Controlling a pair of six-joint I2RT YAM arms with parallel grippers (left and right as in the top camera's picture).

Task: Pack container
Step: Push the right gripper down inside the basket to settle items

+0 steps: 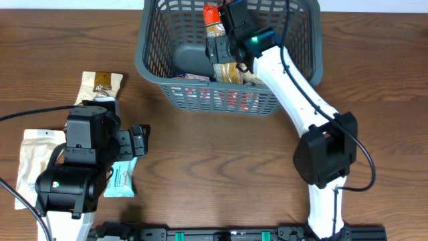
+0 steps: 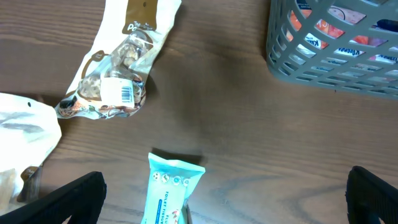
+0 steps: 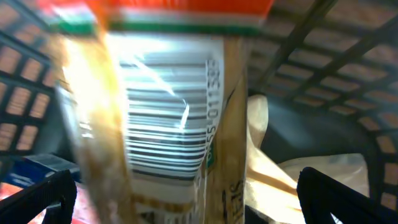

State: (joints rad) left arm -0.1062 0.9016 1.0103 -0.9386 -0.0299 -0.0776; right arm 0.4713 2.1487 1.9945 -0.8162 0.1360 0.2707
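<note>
Inside the container (image 1: 152,47), which stands at the far middle of the surface (image 1: 221,161), the right claw (image 3: 186,193) is seen with its jaws spread wide. A tall packet (image 3: 168,124) stands loosely between them, and no grip on it can be made out. If the arm is lifted carelessly from here, the rolled rim may be caught and the whole container dragged or tipped. The upright packet may be knocked flat onto the red and orange packets (image 2: 329,25) already inside, or carried out on a finger. Over the near left of the surface the left claw (image 2: 217,196) is likewise held wide and empty above a teal bar (image 2: 169,186). A descent off centre may pinch only the crimped end, and the slick wrapper is judged likely to slip.

The surface is brown wood grain, flat and matt. The container is dark grey plastic, rigid, with lattice walls and a solid floor. A white pouch (image 1: 33,157), soft and creased, lies at the left edge. A brown-and-white pouch (image 2: 118,81) with a clear window and a barcode label lies farther back. The tall packet is glossy film with an orange top band and a printed barcode. The teal bar is thin, flat and shiny.
</note>
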